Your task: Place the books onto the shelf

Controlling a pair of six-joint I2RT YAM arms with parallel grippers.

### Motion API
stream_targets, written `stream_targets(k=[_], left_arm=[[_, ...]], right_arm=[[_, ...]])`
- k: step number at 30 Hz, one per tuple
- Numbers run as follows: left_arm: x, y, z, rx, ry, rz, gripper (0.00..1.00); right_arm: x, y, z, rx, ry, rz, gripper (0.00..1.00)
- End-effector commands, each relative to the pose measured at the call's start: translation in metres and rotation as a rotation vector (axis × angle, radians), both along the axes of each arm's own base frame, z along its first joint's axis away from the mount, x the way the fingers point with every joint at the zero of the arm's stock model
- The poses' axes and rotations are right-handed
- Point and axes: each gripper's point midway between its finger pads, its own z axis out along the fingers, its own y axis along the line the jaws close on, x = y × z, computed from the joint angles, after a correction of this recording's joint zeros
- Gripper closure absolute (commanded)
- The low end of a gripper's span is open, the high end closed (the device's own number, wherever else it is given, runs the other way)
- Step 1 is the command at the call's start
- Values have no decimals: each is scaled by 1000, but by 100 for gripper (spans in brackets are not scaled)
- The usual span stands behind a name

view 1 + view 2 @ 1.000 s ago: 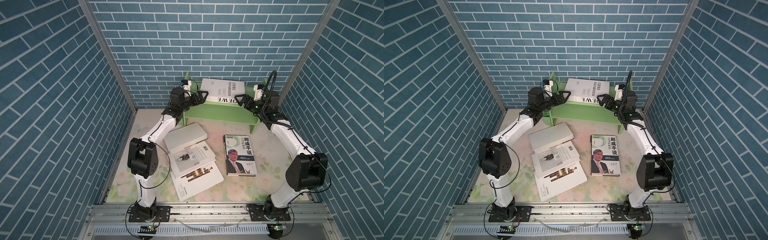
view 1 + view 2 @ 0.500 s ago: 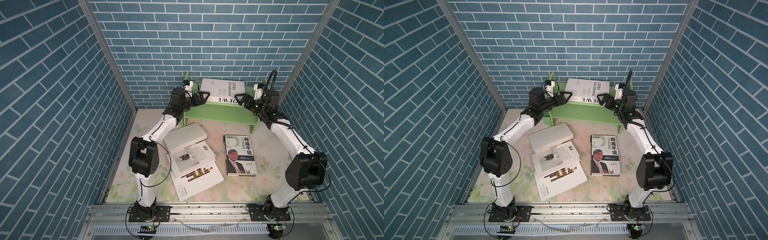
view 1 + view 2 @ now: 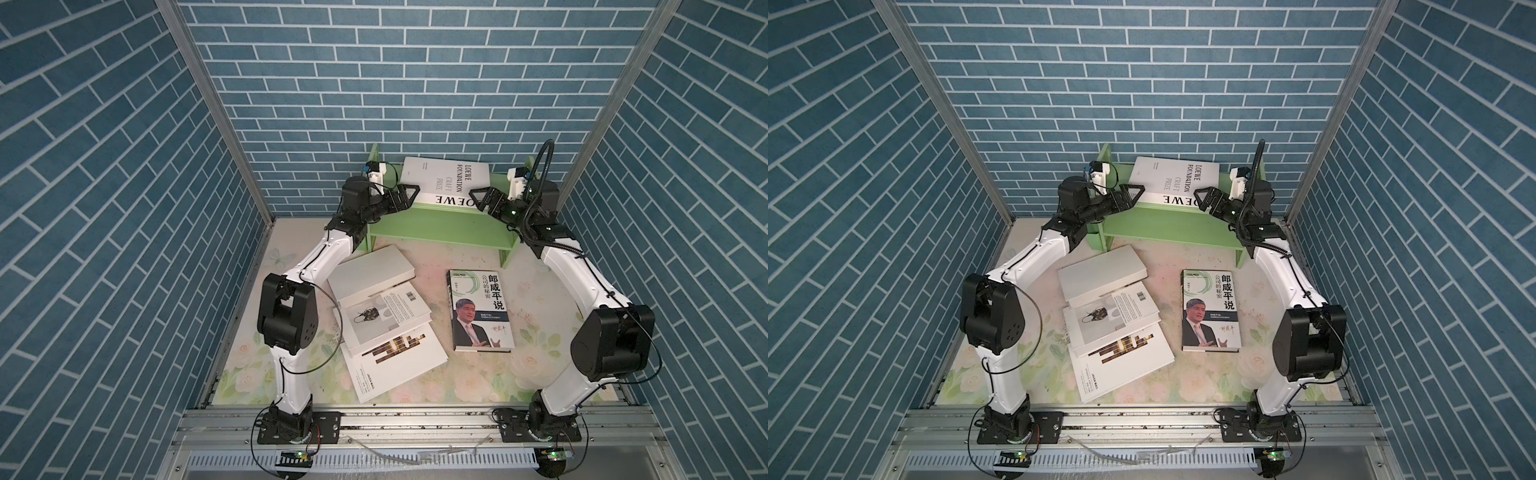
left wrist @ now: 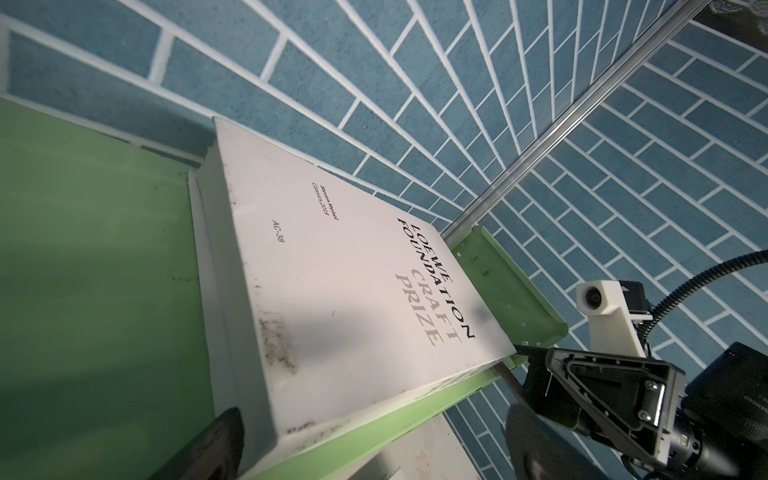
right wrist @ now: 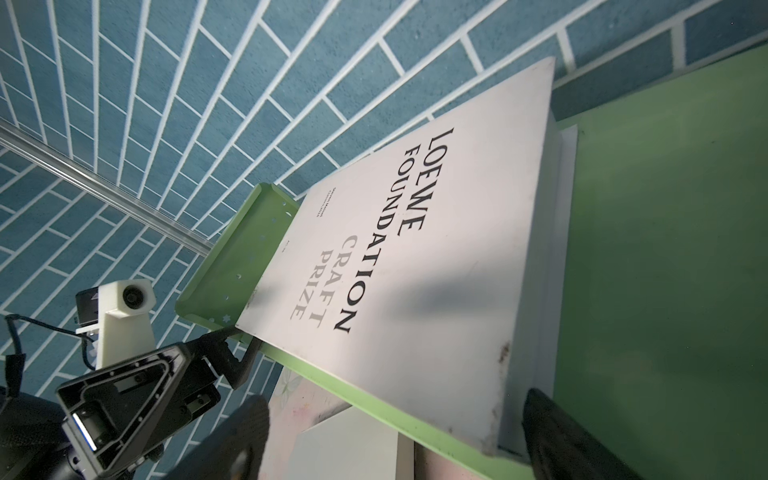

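Basically zero change vs a sec ago. The thick white LOEWE Foundation Craft Prize book (image 3: 446,178) is in the same spot, lying cover-up on the top tier of the light green wooden shelf (image 3: 436,230), spine facing front. Left gripper (image 3: 410,194) is at the spine's left end and right gripper (image 3: 478,198) at its right end. Both jaws are spread wide, gripping nothing afaict. The portrait-cover book (image 3: 480,309) and a pile of three white books (image 3: 374,307) lie on the floral tabletop (image 3: 536,357) in front of the shelf.

White arm links (image 3: 320,262), black joint housings (image 3: 286,318), ribbed black cable (image 4: 706,272); left gripper (image 3: 410,196) black, triangular, screw-studded
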Motion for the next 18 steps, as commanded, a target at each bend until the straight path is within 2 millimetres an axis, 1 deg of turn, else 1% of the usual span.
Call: stream_targets(k=[1,14,18], left_arm=[[-16,-7,19,-21,-41,-43,0],[-25,-5,23,-23,-49,-46,0],[-26,-6,20,-18,-43,-50,0]], right_arm=[[-11,11,13,30,-35,58,5],[-14,11,16,30,-34,52,5],[-13,11,14,31,-27,48,5]])
